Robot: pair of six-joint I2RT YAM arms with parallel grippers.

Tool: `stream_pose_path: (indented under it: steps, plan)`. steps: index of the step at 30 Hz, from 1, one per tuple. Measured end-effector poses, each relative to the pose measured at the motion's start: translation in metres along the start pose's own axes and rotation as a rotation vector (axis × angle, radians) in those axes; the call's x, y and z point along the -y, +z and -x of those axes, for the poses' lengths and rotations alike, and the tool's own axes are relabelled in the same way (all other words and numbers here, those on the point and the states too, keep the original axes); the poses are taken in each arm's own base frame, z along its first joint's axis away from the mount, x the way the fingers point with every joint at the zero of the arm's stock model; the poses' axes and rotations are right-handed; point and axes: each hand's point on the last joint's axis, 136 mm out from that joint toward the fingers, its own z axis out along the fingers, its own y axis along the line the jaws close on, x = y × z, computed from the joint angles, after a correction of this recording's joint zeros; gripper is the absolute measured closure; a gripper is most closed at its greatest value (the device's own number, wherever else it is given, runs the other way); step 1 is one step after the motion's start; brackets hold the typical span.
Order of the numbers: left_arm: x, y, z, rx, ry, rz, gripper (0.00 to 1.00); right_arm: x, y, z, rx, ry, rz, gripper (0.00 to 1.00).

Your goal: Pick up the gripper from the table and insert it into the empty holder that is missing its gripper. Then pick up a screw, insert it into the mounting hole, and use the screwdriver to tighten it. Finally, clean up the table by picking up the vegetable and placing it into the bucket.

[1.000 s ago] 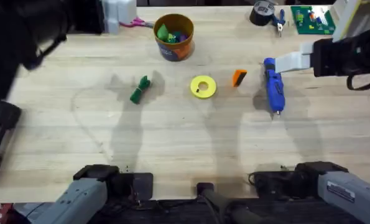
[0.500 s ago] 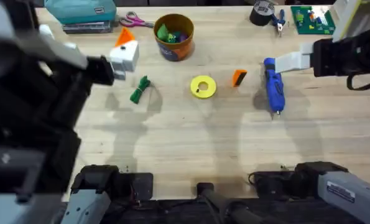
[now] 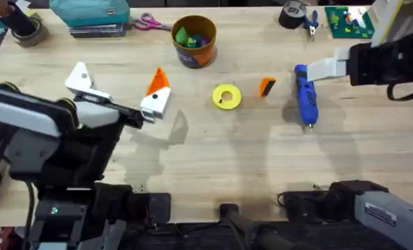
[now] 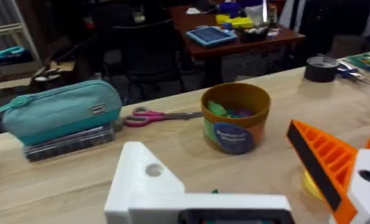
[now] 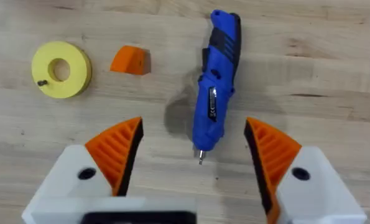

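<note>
On the wooden table (image 3: 213,153), the loose gripper (image 3: 266,87) lay untouched. The left gripper (image 3: 119,87) stood wide open and empty, with one finger, the holder (image 3: 81,78), lacking its pad; the right gripper (image 5: 194,155) gaped, empty, above the screwdriver (image 5: 217,93). A misaligned approach could knock the small wedge away.

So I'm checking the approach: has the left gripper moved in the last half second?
Yes. In the overhead view the left gripper has come down nearer the table's front edge, farther from the bucket.

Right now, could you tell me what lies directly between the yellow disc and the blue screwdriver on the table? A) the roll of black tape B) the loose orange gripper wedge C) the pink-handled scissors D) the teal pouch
B: the overhead view shows the loose orange gripper wedge lying on the table between the yellow disc and the blue screwdriver, touching neither.
</note>
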Motion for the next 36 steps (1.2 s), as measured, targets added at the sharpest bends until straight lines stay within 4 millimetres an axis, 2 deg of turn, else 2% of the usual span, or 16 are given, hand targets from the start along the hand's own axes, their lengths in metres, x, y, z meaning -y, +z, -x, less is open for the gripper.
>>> stream_pose_path:
  steps: [13,17,28,36]
  plan:
    - [0.046,-0.011,-0.033,0.035,0.004,-0.236,0.015,0.0,0.0,0.0,0.0,0.0,0.0,0.005]
    - [0.06,-0.017,-0.031,0.054,0.01,-0.32,0.016,0.0,0.0,0.0,0.0,0.0,0.0,0.004]
    - [0.111,-0.044,-0.043,0.009,-0.036,-0.655,0.015,0.0,0.0,0.0,0.0,0.0,0.0,0.004]
    - [0.126,-0.057,-0.042,0.009,-0.049,-0.77,0.015,0.0,0.0,0.0,0.0,0.0,0.0,0.004]
